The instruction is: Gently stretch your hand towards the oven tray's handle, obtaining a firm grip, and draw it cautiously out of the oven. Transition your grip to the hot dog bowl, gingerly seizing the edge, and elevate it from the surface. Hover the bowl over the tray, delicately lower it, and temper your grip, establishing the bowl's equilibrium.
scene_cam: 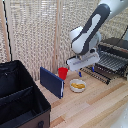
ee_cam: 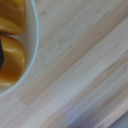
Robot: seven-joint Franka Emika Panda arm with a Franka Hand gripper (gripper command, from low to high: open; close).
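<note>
A pale wooden table [scene_cam: 95, 102] of long planks is filling the lower part of the exterior view, and a light woven screen [scene_cam: 35, 30] is standing behind it as the back wall. The white arm [scene_cam: 92, 27] is reaching down from the upper right of that view, its gripper [scene_cam: 81, 70] hanging just above the hot dog bowl [scene_cam: 77, 85]; the fingertips are apart. The bowl is sitting on the bare planks near the table's middle, with yellow-orange food inside. To the exterior view's right the oven [scene_cam: 116, 47] is standing at the table's far edge, and the oven tray [scene_cam: 111, 64] is lying drawn out in front of it, its handle [scene_cam: 96, 75] showing as a thin dark bar facing the bowl. A red cup [scene_cam: 62, 73] is standing just behind a dark blue upright panel [scene_cam: 52, 82], and a large black fabric bin [scene_cam: 20, 97] is occupying the exterior view's left.

The wrist view is showing close wood grain [ee_cam: 80, 65] and the bowl's white rim [ee_cam: 33, 55] curving round orange pieces [ee_cam: 12, 60]
</note>
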